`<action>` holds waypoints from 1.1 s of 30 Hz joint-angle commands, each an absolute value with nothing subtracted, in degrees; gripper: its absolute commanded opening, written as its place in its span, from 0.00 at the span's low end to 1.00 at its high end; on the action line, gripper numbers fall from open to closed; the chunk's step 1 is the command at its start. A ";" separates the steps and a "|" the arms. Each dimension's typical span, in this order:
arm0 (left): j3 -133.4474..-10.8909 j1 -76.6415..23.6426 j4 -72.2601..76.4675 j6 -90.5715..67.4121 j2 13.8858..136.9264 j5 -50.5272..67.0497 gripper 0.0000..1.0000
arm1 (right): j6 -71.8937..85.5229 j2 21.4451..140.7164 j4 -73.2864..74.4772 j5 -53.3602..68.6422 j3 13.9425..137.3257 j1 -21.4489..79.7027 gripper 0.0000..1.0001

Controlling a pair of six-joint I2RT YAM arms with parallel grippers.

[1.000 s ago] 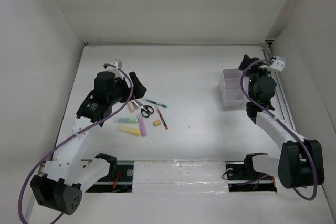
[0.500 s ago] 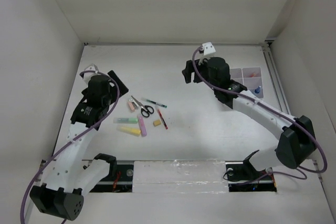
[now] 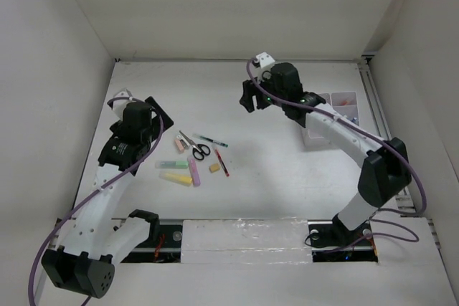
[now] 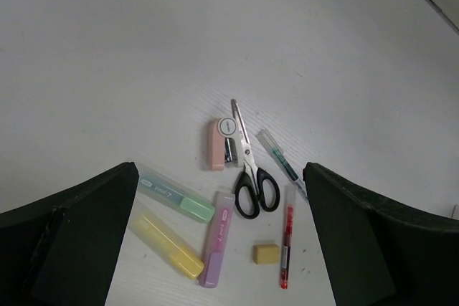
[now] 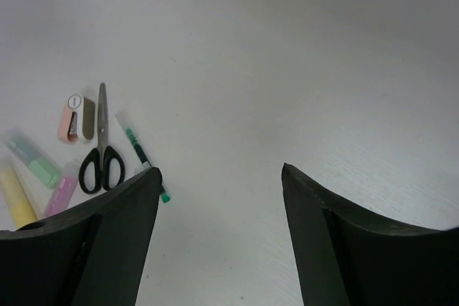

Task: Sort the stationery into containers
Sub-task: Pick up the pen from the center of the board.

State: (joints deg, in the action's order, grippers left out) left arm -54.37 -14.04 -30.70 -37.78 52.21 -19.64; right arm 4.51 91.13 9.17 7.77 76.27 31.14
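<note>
The stationery lies in a cluster left of centre: black-handled scissors (image 3: 196, 147) (image 4: 248, 171), a green-tipped pen (image 3: 213, 141), a red pen (image 3: 221, 163) (image 4: 287, 245), a tan eraser (image 3: 214, 168) (image 4: 266, 253), a small pink stapler, and green (image 4: 176, 197), yellow (image 4: 166, 245) and pink (image 4: 217, 249) markers. My left gripper (image 3: 156, 109) (image 4: 221, 177) hovers open, up and left of the cluster. The right gripper (image 3: 249, 97) (image 5: 219, 171) hangs open over bare table to the cluster's back right. The divided white container (image 3: 313, 140) sits at the right, partly behind the right arm.
White walls close in the table on the left, back and right. A rail (image 3: 380, 123) runs along the right edge past the container. The arm bases and a taped strip (image 3: 244, 238) line the near edge.
My right arm has swung left from over the container to the back middle of the table. The left gripper has drawn back leftward from the cluster.
</note>
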 commanded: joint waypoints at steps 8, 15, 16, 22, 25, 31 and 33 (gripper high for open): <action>-56.78 -13.89 -31.99 -39.12 51.94 -22.24 1.00 | -0.70 106.69 19.78 5.54 84.72 45.34 0.54; -56.78 -13.89 -30.76 -37.44 52.47 -19.34 1.00 | -3.77 113.55 18.63 4.39 90.43 48.78 0.54; -56.78 -13.89 -30.24 -37.44 52.47 -18.81 1.00 | -3.78 114.16 18.63 4.39 91.14 48.78 0.54; -56.25 -13.89 -30.23 -36.39 52.47 -18.28 1.00 | -6.94 120.31 19.42 5.71 96.50 48.78 0.54; -56.25 -13.89 -30.23 -36.39 51.94 -18.28 1.00 | -8.78 124.01 21.35 6.33 100.10 48.78 0.55; -56.25 -13.89 -30.23 -37.62 50.19 -19.42 1.00 | -8.79 128.40 21.88 5.72 103.53 48.78 0.55; -56.25 -13.89 -30.23 -37.62 50.19 -19.42 1.00 | -8.79 129.46 22.93 5.71 105.02 48.78 0.55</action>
